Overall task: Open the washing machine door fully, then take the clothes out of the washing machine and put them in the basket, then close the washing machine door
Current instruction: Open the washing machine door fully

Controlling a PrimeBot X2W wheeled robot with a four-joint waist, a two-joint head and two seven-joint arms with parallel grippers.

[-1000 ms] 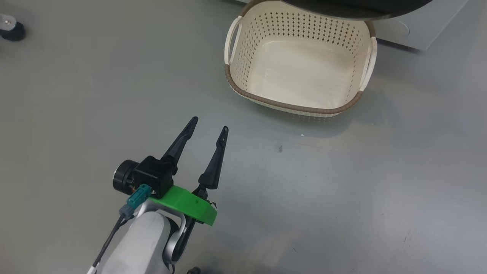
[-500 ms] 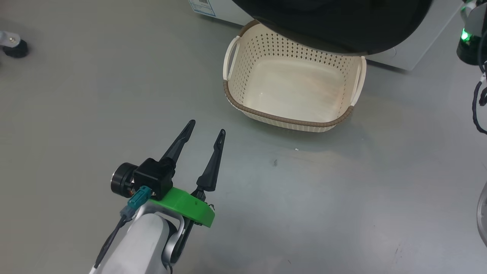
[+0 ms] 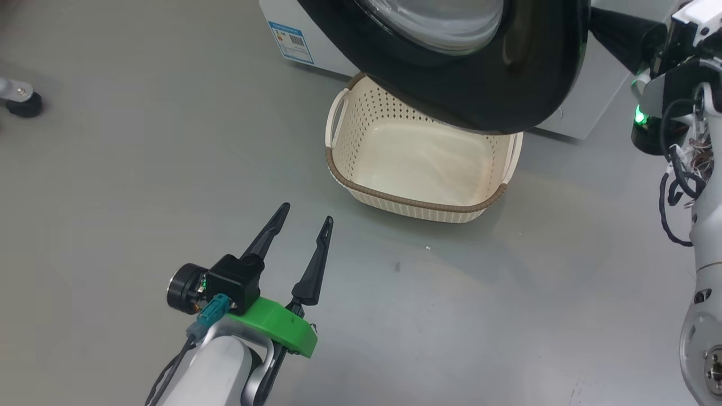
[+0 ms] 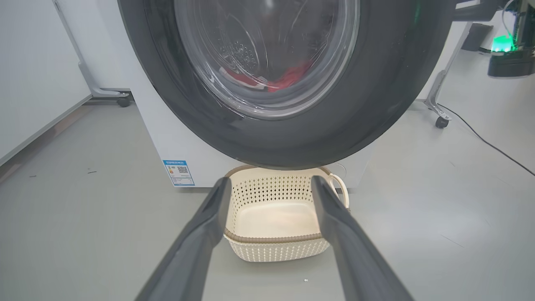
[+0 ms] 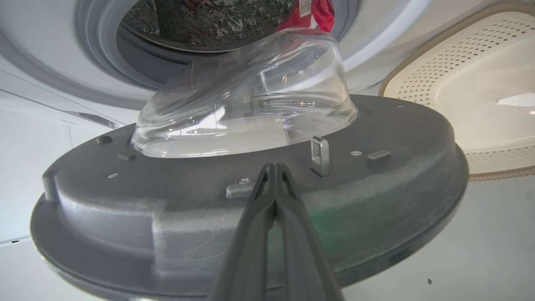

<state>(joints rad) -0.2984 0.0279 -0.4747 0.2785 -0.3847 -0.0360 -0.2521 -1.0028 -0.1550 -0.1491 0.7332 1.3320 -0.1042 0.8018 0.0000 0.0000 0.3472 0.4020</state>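
Glossy black washing machine door (image 4: 292, 138), clear bulging glass (ajar)

On washing machine (image 3: 328, 56): blue label sticker (image 3: 290, 42) with QR code; print illegible.

Your left tool (image 3: 306, 214) sits low at lower left of the head view, fingers spread wide, pointing up and slightly right. Left forearm (image 3: 217, 372) comes in from the bottom edge. Your right tool (image 5: 274, 169) has both fingers pressed together. Right arm (image 3: 702, 237) stands upright at the right edge.
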